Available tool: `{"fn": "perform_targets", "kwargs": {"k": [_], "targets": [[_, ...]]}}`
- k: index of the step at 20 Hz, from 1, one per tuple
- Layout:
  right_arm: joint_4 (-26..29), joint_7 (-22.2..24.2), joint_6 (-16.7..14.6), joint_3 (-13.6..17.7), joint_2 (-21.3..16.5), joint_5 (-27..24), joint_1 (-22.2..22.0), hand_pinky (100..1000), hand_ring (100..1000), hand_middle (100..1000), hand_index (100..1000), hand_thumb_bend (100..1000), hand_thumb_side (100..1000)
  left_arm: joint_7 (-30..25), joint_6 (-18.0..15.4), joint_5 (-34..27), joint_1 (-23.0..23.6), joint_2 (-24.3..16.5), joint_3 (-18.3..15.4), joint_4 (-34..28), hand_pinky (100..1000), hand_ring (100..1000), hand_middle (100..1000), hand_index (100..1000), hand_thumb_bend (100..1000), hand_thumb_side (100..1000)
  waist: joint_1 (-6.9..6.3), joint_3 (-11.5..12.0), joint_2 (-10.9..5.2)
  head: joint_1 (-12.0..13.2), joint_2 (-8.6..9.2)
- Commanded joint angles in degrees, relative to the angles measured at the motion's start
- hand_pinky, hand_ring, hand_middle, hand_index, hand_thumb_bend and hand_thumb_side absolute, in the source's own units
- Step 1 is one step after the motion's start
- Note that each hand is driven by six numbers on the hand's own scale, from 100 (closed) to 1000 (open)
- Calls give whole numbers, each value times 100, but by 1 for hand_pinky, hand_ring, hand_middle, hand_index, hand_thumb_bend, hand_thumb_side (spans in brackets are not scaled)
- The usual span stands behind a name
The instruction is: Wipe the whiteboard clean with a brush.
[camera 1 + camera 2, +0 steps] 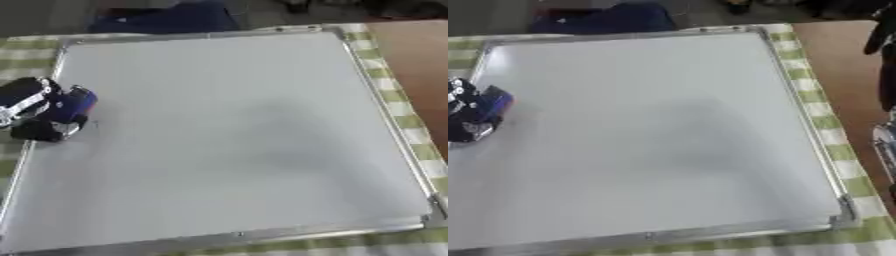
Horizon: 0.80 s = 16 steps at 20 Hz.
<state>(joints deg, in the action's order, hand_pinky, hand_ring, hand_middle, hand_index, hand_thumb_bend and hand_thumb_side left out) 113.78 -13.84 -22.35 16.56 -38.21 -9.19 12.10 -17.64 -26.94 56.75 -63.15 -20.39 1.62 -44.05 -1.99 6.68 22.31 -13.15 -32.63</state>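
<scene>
A large whiteboard (227,135) with a silver frame lies flat on a green checked cloth, and its surface shows no marks. At its left edge my left hand (31,112) is shut on a blue brush (73,105), which rests on the board. Part of my right arm (883,60) shows dark at the right edge of the right eye view, off the board; its hand is partly visible.
A brown wooden tabletop (418,65) lies to the right of the cloth (398,105). Dark blue fabric (166,20) sits beyond the board's far edge. A silver object (885,145) shows at the right edge.
</scene>
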Motion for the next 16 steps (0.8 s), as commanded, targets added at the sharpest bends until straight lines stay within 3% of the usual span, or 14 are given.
{"fn": "perform_targets", "kwargs": {"k": [1, 6, 16], "targets": [[81, 2, 6, 85, -81, 35, 33, 728, 585, 471, 264, 188, 966, 35, -32, 125, -139, -65, -69, 4, 715, 526, 308, 133, 287, 535, 22, -22, -93, 38, 90], [81, 9, -5, 76, -71, 29, 46, 728, 584, 469, 263, 189, 965, 193, 18, 568, -212, 13, -117, 145, 717, 547, 328, 145, 315, 544, 30, -50, -79, 83, 148], [81, 46, 3, 85, -31, 46, 56, 729, 583, 468, 262, 191, 962, 404, -113, 1163, -306, 181, -169, 357, 676, 543, 320, 145, 238, 471, 22, -109, -23, 131, 203]]}}
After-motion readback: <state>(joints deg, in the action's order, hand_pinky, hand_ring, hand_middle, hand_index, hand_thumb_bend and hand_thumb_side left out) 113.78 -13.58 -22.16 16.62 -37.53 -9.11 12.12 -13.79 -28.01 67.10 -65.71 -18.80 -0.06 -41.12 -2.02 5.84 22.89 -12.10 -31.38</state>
